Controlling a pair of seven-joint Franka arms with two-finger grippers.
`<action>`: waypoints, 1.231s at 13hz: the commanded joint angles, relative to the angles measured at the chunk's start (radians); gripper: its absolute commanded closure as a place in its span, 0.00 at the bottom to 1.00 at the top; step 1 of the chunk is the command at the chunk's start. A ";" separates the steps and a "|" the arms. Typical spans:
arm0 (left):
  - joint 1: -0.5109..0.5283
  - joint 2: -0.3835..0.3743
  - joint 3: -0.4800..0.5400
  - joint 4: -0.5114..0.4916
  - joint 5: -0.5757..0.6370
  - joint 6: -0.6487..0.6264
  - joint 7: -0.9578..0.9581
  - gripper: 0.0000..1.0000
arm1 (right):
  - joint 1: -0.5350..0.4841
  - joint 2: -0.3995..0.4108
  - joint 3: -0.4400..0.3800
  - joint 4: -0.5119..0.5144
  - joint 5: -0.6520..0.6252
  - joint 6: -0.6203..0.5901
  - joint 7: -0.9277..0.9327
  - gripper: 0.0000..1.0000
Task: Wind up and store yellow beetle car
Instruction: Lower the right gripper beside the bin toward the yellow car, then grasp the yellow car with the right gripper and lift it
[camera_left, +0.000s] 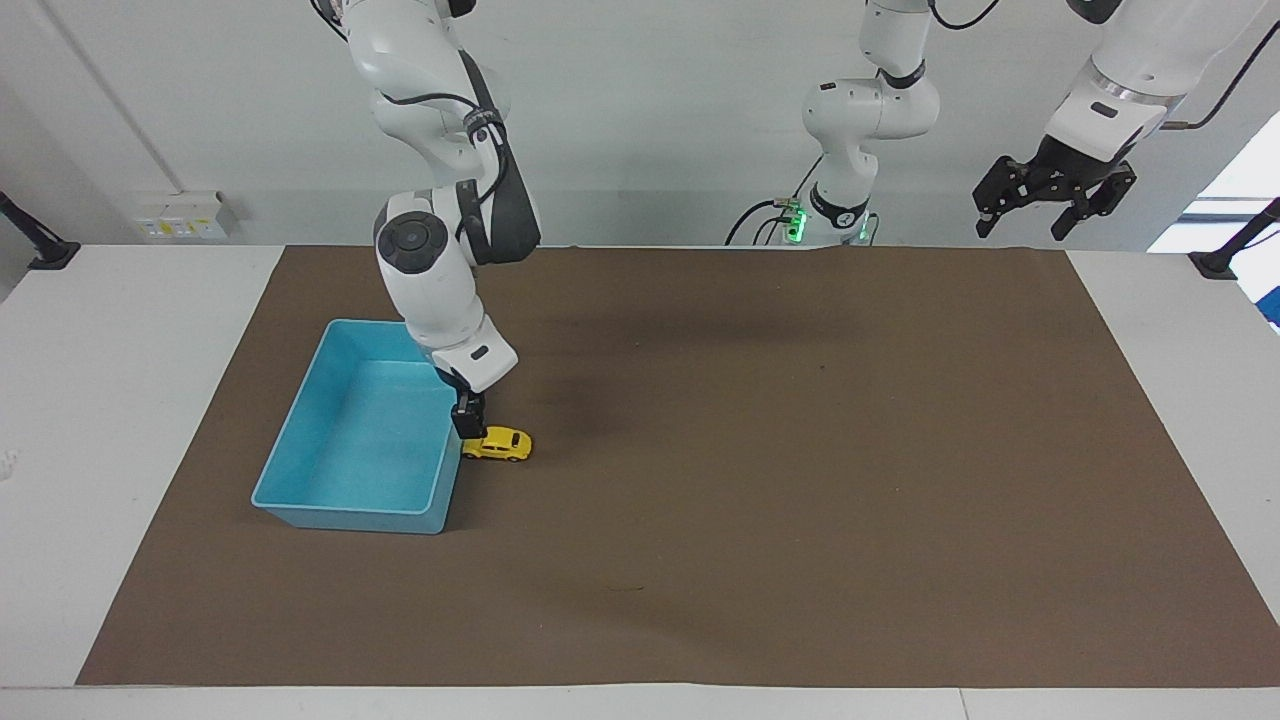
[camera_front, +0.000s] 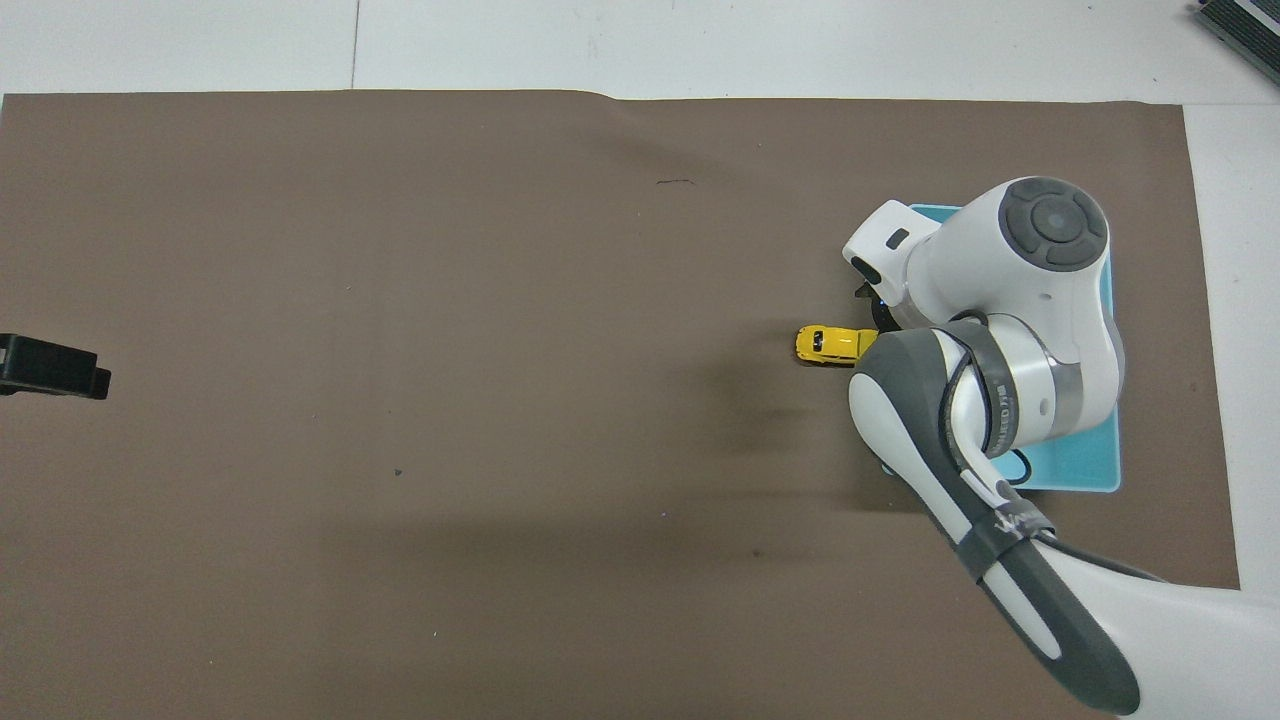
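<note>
The yellow beetle car sits on its wheels on the brown mat covering the tabletop, one end against the outside wall of the light-blue bin, on the side toward the left arm's end. The bin holds nothing that can be seen, so the storing is not done, and nothing here shows whether the car is wound.

The right gripper hangs low over the end of the car nearest the bin, fingers pointing down. It appears open and has hold of nothing; whether it touches the car cannot be told. In the overhead view the arm covers that end of the car.

The left gripper waits high above its own end of the tabletop, jaws spread and empty.

Judged from this, the task is at its start: grasping, winding and placing in the bin all remain.
</note>
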 joint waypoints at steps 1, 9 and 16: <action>0.018 -0.021 -0.010 -0.020 -0.013 -0.006 0.012 0.00 | 0.010 0.010 0.002 -0.049 -0.007 0.075 -0.011 0.00; 0.019 -0.021 -0.010 -0.020 -0.013 -0.006 0.012 0.00 | 0.003 0.077 0.000 -0.084 -0.012 0.219 -0.017 0.00; 0.021 -0.021 -0.010 -0.020 -0.013 -0.006 0.012 0.00 | 0.007 0.090 0.000 -0.115 -0.012 0.261 -0.012 0.00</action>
